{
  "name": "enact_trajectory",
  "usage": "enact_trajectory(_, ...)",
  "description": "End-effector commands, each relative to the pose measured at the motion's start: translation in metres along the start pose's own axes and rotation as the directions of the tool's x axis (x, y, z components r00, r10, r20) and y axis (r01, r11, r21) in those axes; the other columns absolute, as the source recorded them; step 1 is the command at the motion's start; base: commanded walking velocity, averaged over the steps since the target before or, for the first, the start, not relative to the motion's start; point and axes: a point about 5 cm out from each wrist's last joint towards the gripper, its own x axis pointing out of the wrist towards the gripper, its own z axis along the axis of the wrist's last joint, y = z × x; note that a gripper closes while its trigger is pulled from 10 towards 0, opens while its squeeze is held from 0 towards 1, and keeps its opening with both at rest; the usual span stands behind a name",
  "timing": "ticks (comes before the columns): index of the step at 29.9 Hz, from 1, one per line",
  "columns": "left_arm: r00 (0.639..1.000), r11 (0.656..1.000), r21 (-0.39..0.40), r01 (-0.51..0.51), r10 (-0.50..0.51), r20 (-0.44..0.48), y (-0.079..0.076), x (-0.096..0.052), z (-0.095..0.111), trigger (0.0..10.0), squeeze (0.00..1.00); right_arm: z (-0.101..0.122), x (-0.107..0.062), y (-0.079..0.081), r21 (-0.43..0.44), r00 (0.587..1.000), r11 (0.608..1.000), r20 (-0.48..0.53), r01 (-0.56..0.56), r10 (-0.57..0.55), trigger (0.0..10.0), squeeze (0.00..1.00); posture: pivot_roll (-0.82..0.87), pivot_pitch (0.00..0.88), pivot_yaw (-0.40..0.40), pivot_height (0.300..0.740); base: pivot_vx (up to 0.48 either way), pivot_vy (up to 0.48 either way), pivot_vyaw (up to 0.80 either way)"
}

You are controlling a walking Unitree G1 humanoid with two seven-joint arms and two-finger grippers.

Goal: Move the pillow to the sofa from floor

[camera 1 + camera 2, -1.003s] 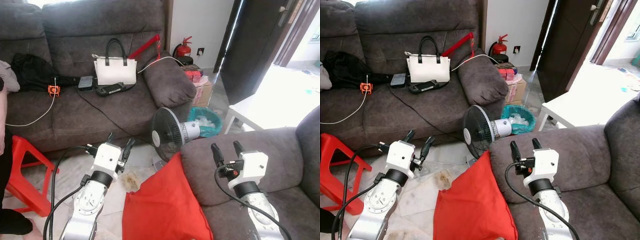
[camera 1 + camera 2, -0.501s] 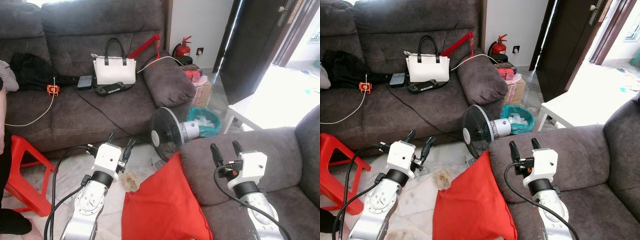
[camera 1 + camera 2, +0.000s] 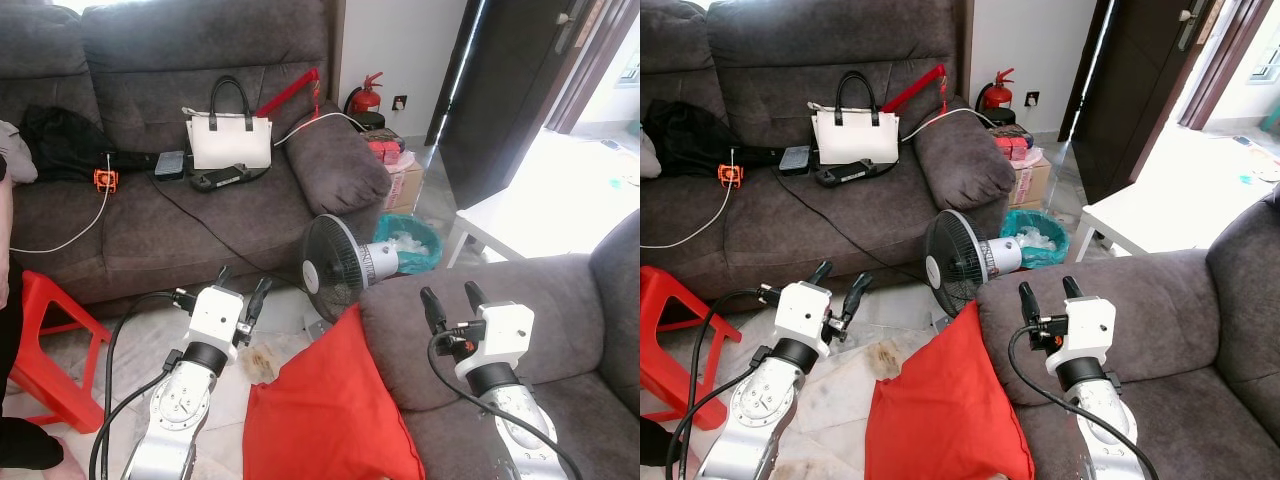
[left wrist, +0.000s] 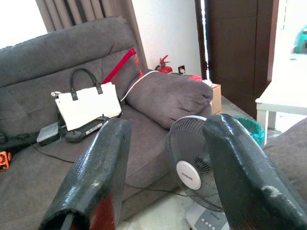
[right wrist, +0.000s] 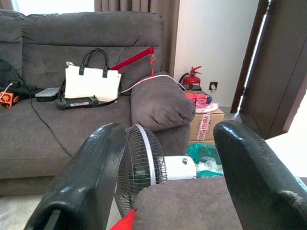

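Note:
A red pillow (image 3: 325, 412) stands on the floor, leaning against the arm of the near grey sofa (image 3: 540, 300). My left gripper (image 3: 238, 290) is open, held above the floor just left of the pillow's upper corner. Over the near sofa's arm, my right gripper (image 3: 452, 301) is open with nothing between its fingers, right of the pillow's top corner. A sliver of red pillow (image 5: 128, 222) shows by the right wrist view's edge. The long grey sofa (image 3: 150, 215) stands across the back.
A standing fan (image 3: 335, 265) sits on the floor between the sofas. A white handbag (image 3: 231, 137), cables and dark items lie on the long sofa. A red stool (image 3: 45, 350) stands at left, beside a person's trouser leg. A teal bin (image 3: 410, 243), boxes, white table (image 3: 520, 225).

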Motion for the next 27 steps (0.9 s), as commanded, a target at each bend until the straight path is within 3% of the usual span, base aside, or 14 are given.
enact_trajectory(1,1.0,1.0,-0.006,0.018,-0.018,-0.005,-0.0043,-0.002,-0.0018,10.0,0.0,-0.0009,0.001,-0.001,-0.005,1.0,1.0,-0.008,0.0,0.0,10.0,0.0,0.14,0.0,-0.073,0.696,-0.244,0.0,0.0)
enact_trajectory(16,1.0,1.0,-0.006,0.016,-0.016,-0.002,-0.0046,-0.0021,-0.0018,10.0,0.0,-0.0005,0.0014,-0.0015,-0.007,1.0,1.0,-0.008,-0.003,0.003,10.0,0.0,0.14,0.0,-0.075,0.696,-0.272,0.0,0.0)
enact_trajectory(27,1.0,1.0,0.001,0.008,-0.008,-0.004,-0.0031,-0.0028,-0.0023,10.0,0.0,-0.0001,0.0019,-0.0007,-0.006,1.0,1.0,-0.007,-0.008,0.008,10.0,0.0,0.14,0.0,-0.077,0.696,0.0,0.0,0.0)
